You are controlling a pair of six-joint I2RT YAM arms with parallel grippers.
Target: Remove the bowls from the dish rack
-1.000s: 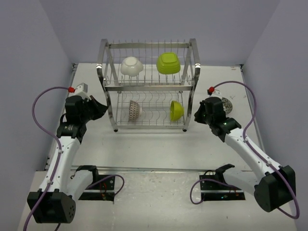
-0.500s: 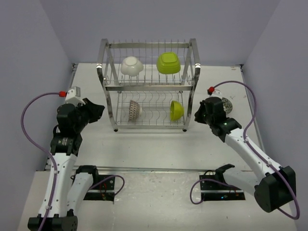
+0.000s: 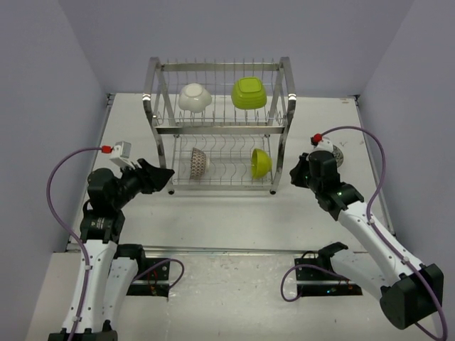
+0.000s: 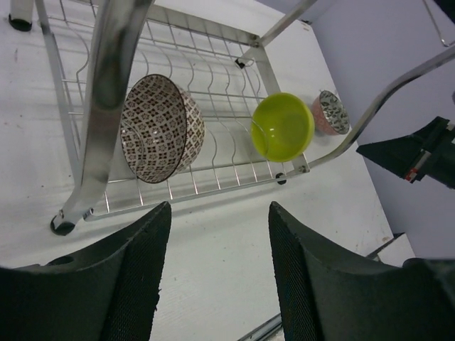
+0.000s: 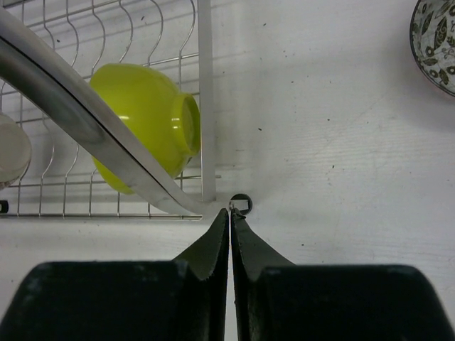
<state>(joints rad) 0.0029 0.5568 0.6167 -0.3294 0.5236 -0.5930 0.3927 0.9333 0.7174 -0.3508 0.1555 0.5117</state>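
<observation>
- bowls in dish rack [image 3: 220, 129]: four; white bowl [image 3: 193, 97], squarish green bowl [image 3: 249, 93] upper tier; patterned bowl [image 3: 198, 163], round green bowl [image 3: 261, 163] lower tier.
- unloaded: second patterned bowl [image 5: 435, 44], on desk [image 3: 213, 213] beside rack.
- left fingers [image 4: 135, 277] apart, right fingers [image 5: 210, 249] together; both empty.

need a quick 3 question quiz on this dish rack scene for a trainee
1. Multiple choice: which bowl stands on the table, outside the dish rack? A white; B round lime green; C patterned.
2. True or false: the left arm's jaws are shut.
3. How many bowls are in the rack?
Key:
1. C, the patterned bowl right of the rack.
2. False, they stand apart; the right arm's jaws are shut.
3. Four: white bowl and squarish green bowl on the upper tier, another patterned bowl and round green bowl on the lower.
</observation>
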